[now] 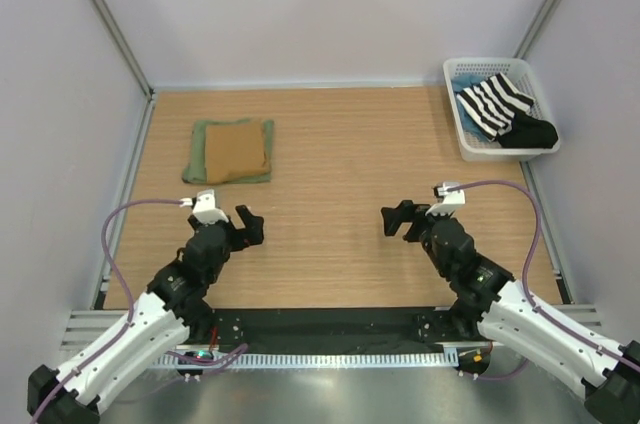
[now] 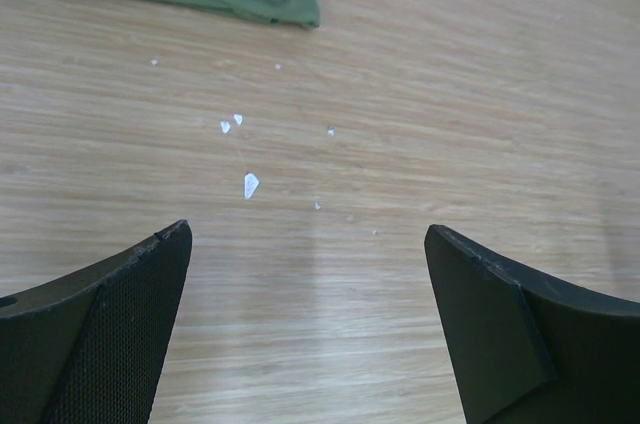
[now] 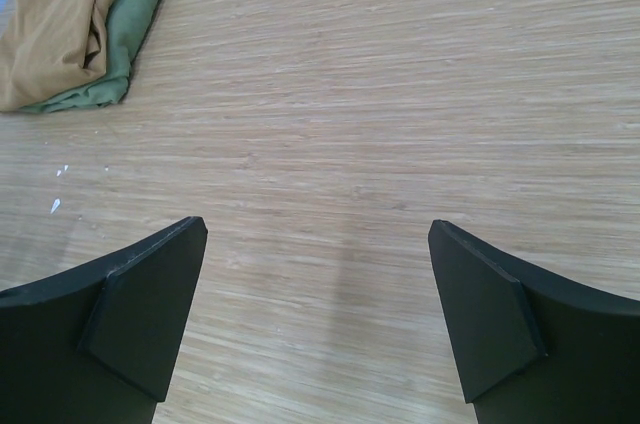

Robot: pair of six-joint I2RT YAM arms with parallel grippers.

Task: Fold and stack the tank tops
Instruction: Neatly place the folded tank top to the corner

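On the wooden desk (image 1: 340, 194), both arms reach in from the near edge, left arm (image 1: 150, 309) and right arm (image 1: 500, 299), angled toward the middle. Tank tops sit folded and stacked at the far left of the desk: tan top (image 1: 236, 150) lies on the green top (image 1: 196, 156), with green edges showing at the left and near sides. White basket (image 1: 468, 142) is at the far right corner. It holds a striped garment (image 1: 495, 104) draped on top and a black garment (image 1: 530, 132) at its near end.

Left hand (image 1: 250, 227) hovers over bare wood just near-side of the stack, jaws spread wide, nothing held. Right hand (image 1: 393, 222) is well apart from the stack, over mid-desk, jaws also wide apart and gripping nothing. Small white flecks (image 2: 250, 184) lie on the wood between the left hand and the stack.
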